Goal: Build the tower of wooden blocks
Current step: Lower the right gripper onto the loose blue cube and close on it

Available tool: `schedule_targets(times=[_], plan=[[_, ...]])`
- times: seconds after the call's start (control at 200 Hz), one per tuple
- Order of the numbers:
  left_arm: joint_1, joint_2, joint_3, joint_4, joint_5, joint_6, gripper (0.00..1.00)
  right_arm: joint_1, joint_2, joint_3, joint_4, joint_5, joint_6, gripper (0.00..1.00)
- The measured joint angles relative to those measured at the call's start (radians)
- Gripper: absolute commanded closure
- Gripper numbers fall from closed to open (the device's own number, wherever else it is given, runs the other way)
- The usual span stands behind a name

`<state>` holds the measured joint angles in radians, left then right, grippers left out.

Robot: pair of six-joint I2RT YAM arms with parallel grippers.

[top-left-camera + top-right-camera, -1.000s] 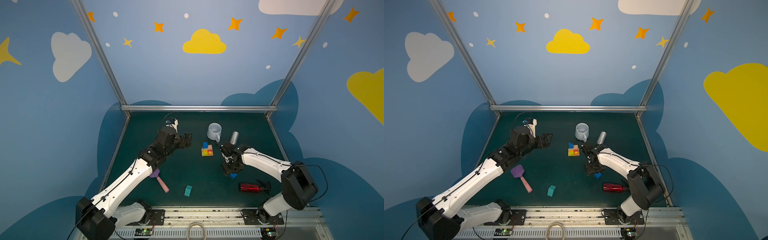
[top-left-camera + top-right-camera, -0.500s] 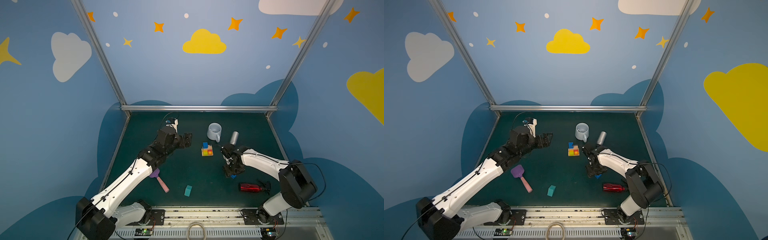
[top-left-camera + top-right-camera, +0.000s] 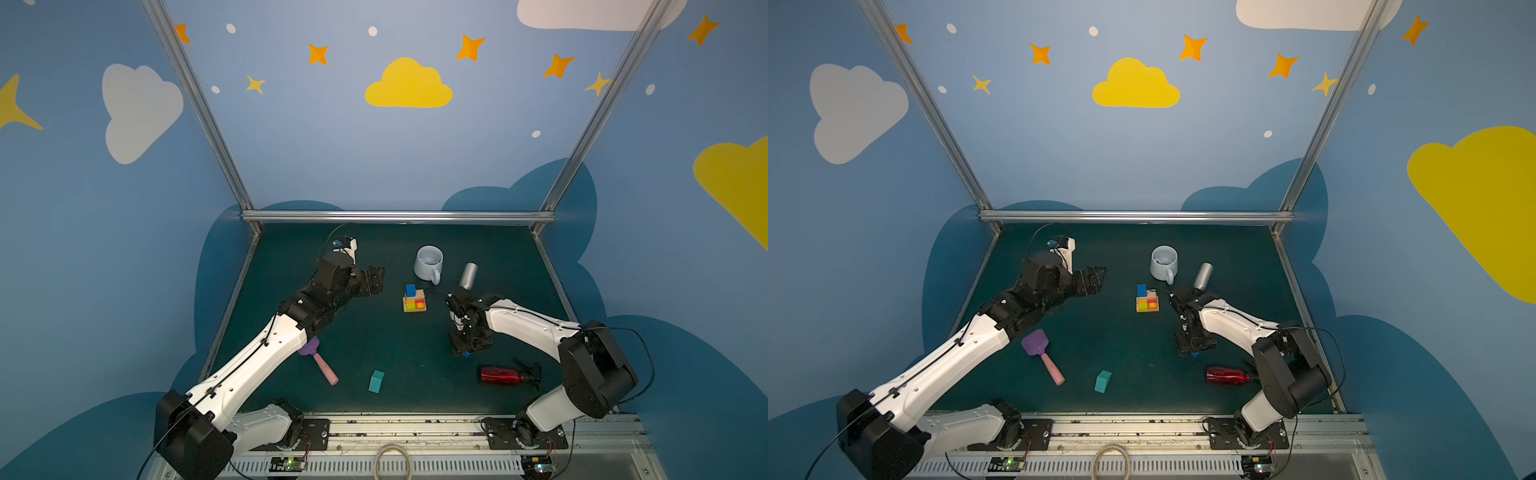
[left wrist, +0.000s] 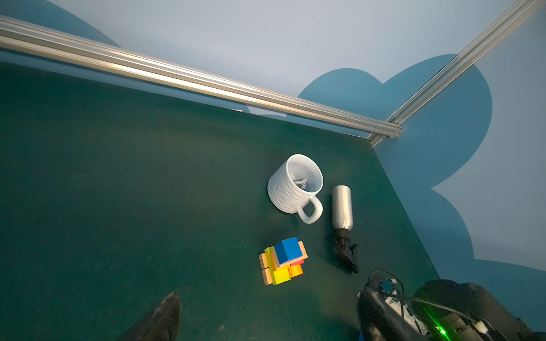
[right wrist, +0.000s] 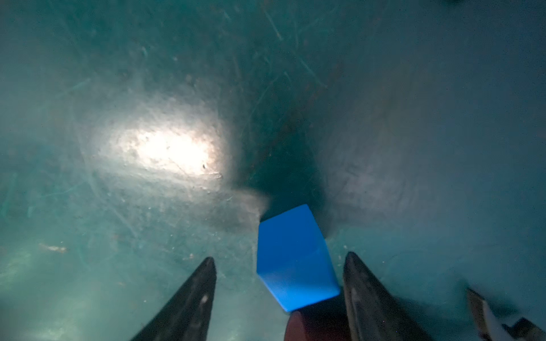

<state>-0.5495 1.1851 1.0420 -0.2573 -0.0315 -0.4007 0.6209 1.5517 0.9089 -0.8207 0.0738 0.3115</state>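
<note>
The right claw (image 5: 279, 257) stood open astride a loose blue cube (image 5: 295, 259) on the table (image 3: 374, 332), right of the tower (image 3: 414, 300) and nearer the arms' bases. One finger was just beside the cube and the other clear of it. The tower had tan bars lowest, yellow-green and orange blocks above and a top blue cube (image 3: 410, 289). The left claw (image 3: 376, 279) hung wide and empty left of the tower, and the teal block (image 3: 376, 381) lay well apart from it, toward the bases.
</note>
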Motion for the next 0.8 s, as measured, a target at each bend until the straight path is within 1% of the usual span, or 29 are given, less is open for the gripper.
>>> schedule_targets(times=[0.12, 0.491, 0.666, 0.801], plan=[[0.000, 0.002, 0.000, 0.000, 0.001, 0.000, 0.07, 0.000, -0.012, -0.012, 0.002, -0.016, 0.010, 0.40], [0.005, 0.007, 0.000, 0.000, 0.010, -0.004, 0.07, 0.010, -0.027, -0.012, 0.010, -0.060, 0.040, 0.47], [0.006, 0.007, 0.000, 0.000, 0.016, -0.005, 0.07, 0.024, -0.027, -0.012, 0.010, -0.065, 0.057, 0.52], [0.006, 0.008, 0.000, 0.000, 0.019, -0.007, 0.07, 0.029, -0.027, -0.012, 0.009, -0.061, 0.073, 0.55]])
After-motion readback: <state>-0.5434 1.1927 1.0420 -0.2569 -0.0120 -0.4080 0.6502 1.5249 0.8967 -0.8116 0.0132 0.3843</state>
